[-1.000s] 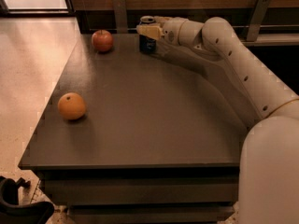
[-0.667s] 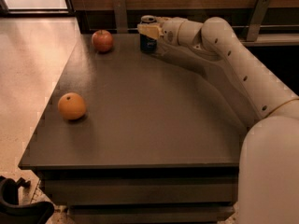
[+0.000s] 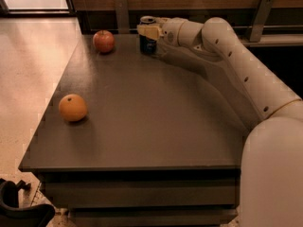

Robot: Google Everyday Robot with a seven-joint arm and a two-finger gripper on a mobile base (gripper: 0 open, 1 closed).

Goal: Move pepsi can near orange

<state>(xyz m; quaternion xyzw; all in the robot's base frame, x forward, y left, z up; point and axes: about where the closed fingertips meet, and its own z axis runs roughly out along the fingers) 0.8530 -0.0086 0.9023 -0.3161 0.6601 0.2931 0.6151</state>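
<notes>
The pepsi can (image 3: 147, 44) is dark blue with a silver top and stands upright at the far edge of the dark table (image 3: 151, 122). My gripper (image 3: 148, 30) reaches in from the right and sits around the can's upper part, with cream fingers (image 3: 150, 31) against its front. The can's base appears to rest on the table. The orange (image 3: 73, 108) is round and bright and lies near the table's left edge, well in front of the can and to its left.
A red apple (image 3: 103, 41) lies at the far left of the table, just left of the can. My white arm (image 3: 236, 65) spans the right side. A wooden wall with metal brackets (image 3: 121, 14) runs behind the table. Tiled floor lies to the left.
</notes>
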